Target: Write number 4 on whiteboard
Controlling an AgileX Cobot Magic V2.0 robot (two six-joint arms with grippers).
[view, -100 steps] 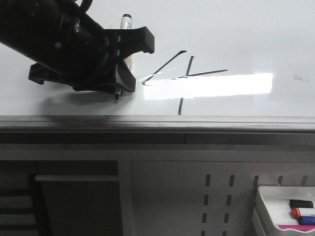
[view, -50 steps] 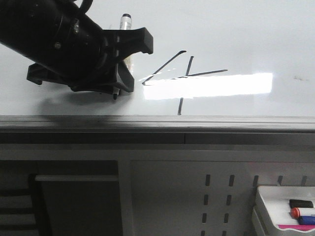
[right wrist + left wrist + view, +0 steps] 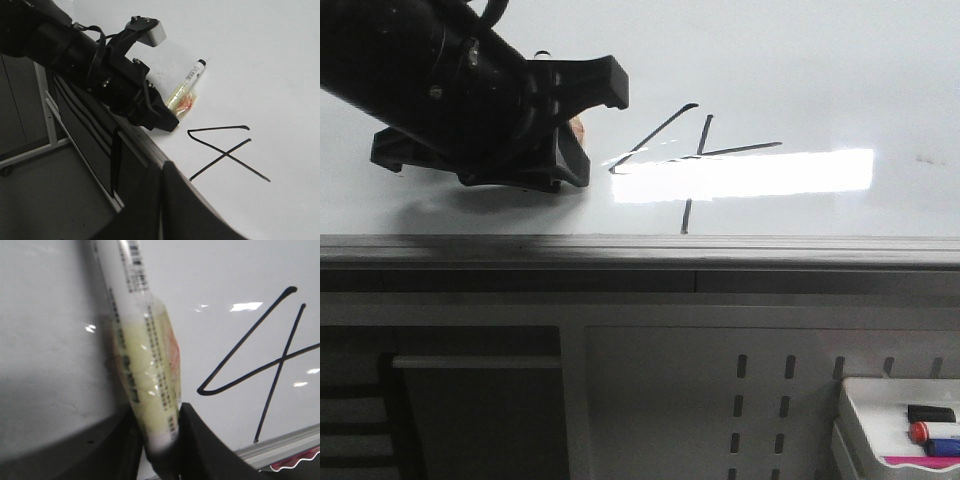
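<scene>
The left gripper is tipping its clamped marker flatter than a second ago, its cap and tip dropping from front view. The number 4 is sitting finished, mid-whiteboard, just right. The right gripper is pressed closed, empty.

Glare masked the crossbar of the number 4; the left gripper concealed most of the marker.

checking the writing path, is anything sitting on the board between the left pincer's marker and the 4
Nothing visible does. The left pincer grips the marker just beside the number 4, and only bare whiteboard lies between them.
</scene>
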